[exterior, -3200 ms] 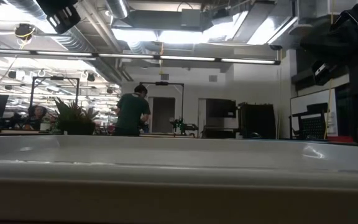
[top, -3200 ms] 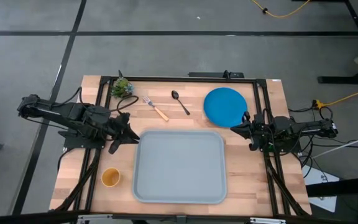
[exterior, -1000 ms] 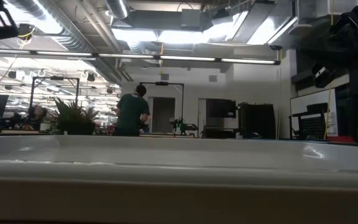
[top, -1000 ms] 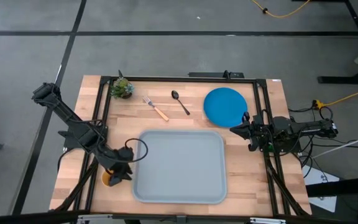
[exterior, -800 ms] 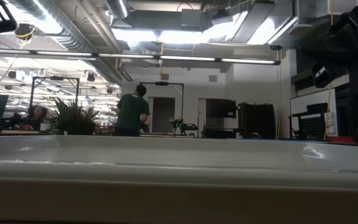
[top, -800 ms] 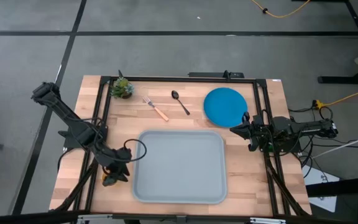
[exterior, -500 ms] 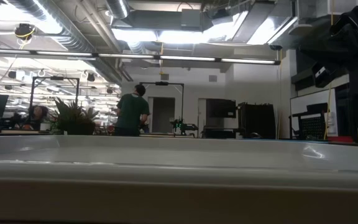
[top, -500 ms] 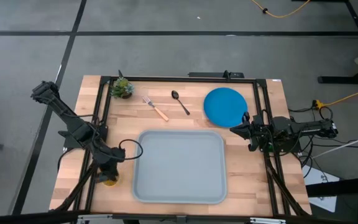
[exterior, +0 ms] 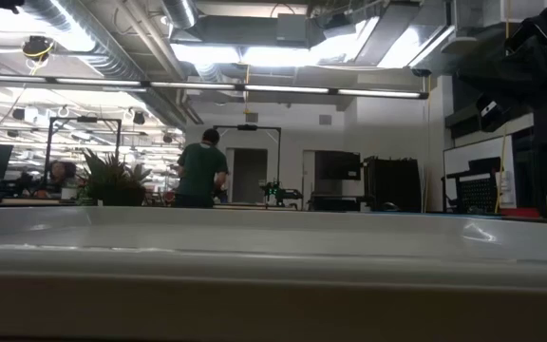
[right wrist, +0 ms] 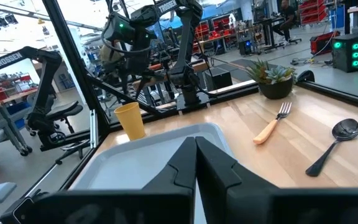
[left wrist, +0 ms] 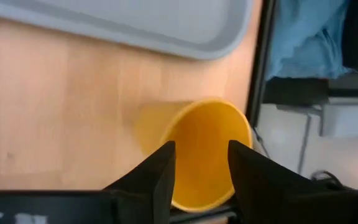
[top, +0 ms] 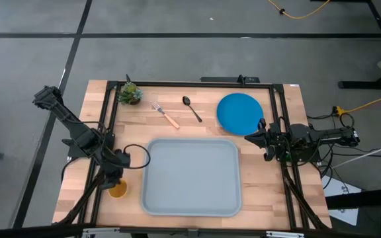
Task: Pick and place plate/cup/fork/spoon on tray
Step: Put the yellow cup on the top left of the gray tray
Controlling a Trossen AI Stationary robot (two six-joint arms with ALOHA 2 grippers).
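The orange-yellow cup point(top: 118, 192) stands upright on the wood at the near left, beside the tray's left rim; it also shows in the right wrist view point(right wrist: 129, 121). My left gripper point(top: 115, 179) is open just above it, one finger over each side of the cup's mouth point(left wrist: 207, 155). The grey-blue tray point(top: 190, 175) lies in the middle. The blue plate point(top: 239, 112), the dark spoon point(top: 192, 109) and the tan-handled fork point(top: 165, 114) lie flat on the far part of the table. My right gripper point(top: 250, 137) is shut and empty at the plate's near right.
A small potted plant point(top: 129, 93) stands at the far left corner. Black frame rails point(top: 108, 119) run along the table's left and right sides. In the low view the tray's rim point(exterior: 273, 256) fills the foreground, and a person stands far off in the room.
My left gripper has gone a little toward the table's left and far edges, from over the tray's left rim and the cup's right side to over the cup. More of the cup shows now. The cup has stayed in place.
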